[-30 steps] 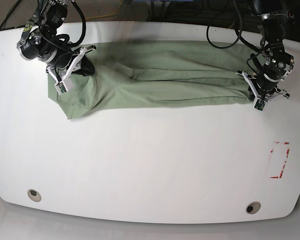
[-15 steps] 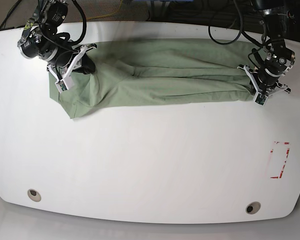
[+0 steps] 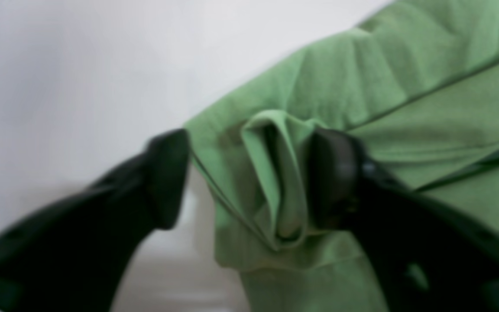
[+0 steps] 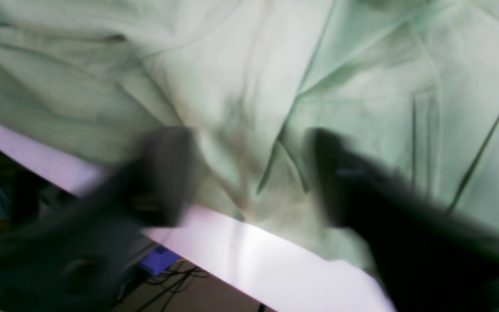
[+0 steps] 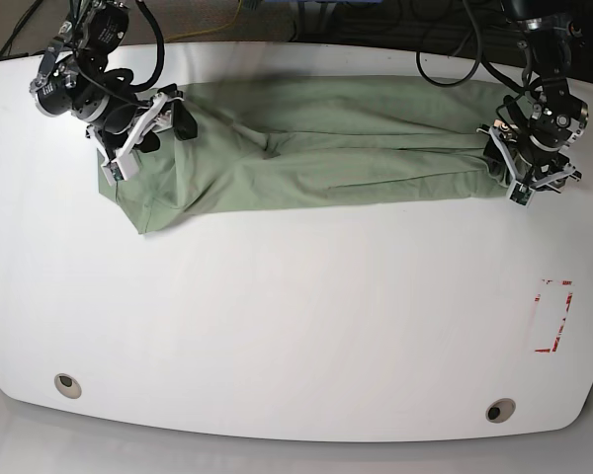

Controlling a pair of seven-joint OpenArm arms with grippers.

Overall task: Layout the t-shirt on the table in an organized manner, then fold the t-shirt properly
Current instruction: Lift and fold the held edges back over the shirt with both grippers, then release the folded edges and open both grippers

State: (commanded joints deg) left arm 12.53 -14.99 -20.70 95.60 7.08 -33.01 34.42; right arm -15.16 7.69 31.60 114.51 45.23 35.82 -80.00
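Near table (image 5: pixel 277 326) area bare. T-shirt (image 5: pixel 326 148) lies as a bunched band along the far edge. Left end effector (image 3: pixel 249 182): jaws wide, straddling a loose cloth fold, no grip. Right end effector (image 4: pixel 249 173): wide too, over cloth at the table rim. Risks: closing on stacked layers drags everything; hem slips off the far edge.

The t-shirt (image 5: pixel 316 148) along the far edge is plain pale sage green, no print; the surface (image 5: pixel 296 316) is smooth white, with red tape marks (image 5: pixel 553 316) near its right edge and two round grey grommets (image 5: pixel 67 384) by the near edge; my fingers (image 3: pixel 163 182) are black.
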